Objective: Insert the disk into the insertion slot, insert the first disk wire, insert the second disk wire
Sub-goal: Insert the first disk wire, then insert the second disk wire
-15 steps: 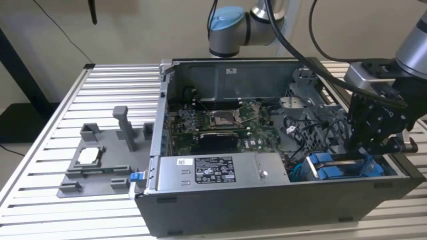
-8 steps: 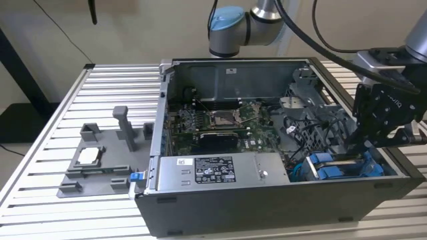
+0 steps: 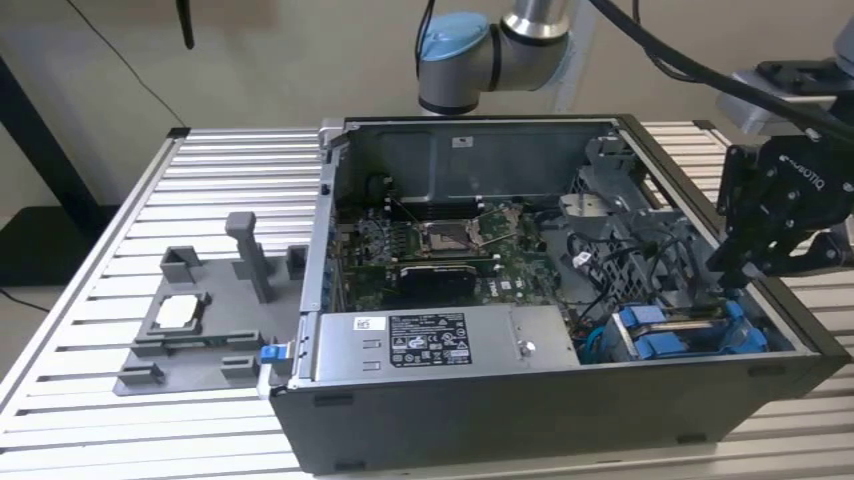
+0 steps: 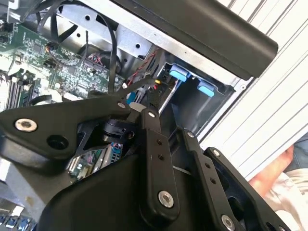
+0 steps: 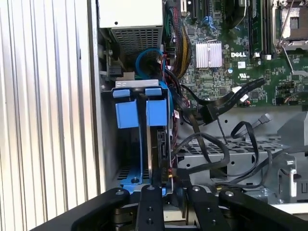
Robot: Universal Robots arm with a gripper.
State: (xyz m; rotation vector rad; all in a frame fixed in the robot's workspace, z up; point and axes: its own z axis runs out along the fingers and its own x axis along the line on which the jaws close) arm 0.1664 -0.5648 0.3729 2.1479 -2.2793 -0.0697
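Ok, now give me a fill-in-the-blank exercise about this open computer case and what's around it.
1. The disk stands in the drive cage, clipped in a ___ plastic frame.
2. The power supply box carries a ___ sticker.
3. The grey fixture with posts stands toward the exterior view's ___ of the computer case.
4. The gripper hangs at the exterior view's ___ edge of the case.
Missing words: blue; white; left; right.

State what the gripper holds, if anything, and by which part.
It cannot be told: the gripper hangs at the end of the blue-framed silver-grey hard disk in the grey metal cage.
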